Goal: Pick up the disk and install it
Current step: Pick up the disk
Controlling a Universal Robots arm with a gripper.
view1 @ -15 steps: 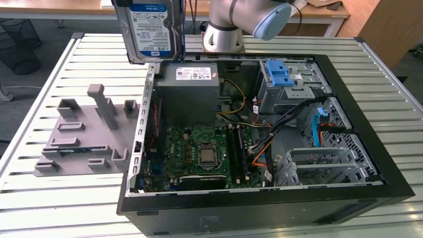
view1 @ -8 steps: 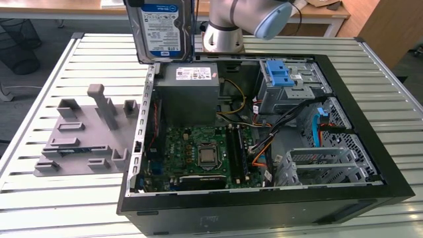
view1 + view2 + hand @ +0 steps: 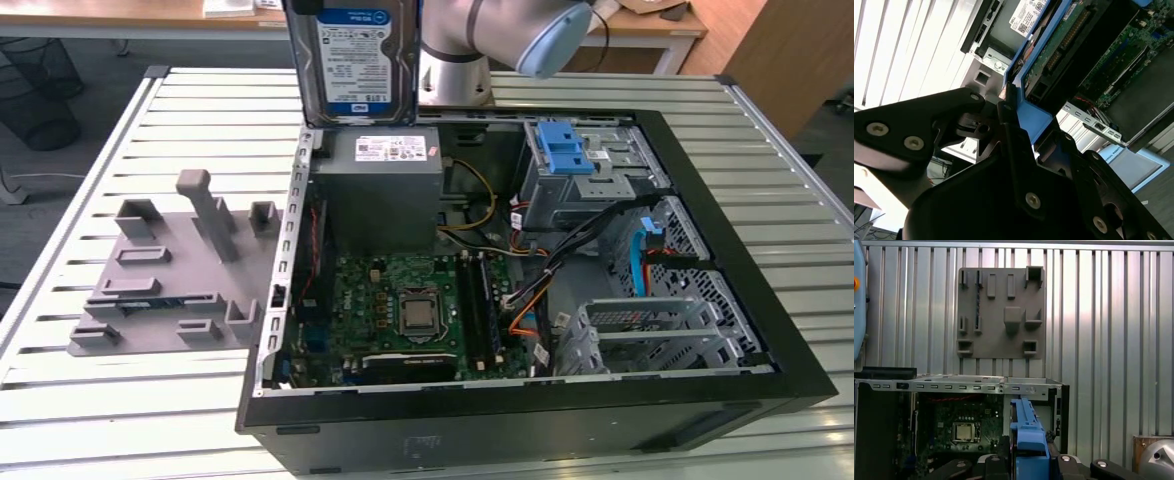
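Note:
The disk hangs upright above the back left corner of the open computer case, its white-and-blue label facing the exterior camera. My gripper is shut on the disk's blue carrier frame, with the black fingers clamped on either side of it. The drive's green circuit board shows beyond the frame. In the first wrist view the disk's blue edge stands between the gripper's fingers, above the case's motherboard.
Inside the case are a grey power-supply box, the motherboard, a blue latch on the drive cage and a metal bay. A grey fixture plate lies on the slatted table at the exterior view's left.

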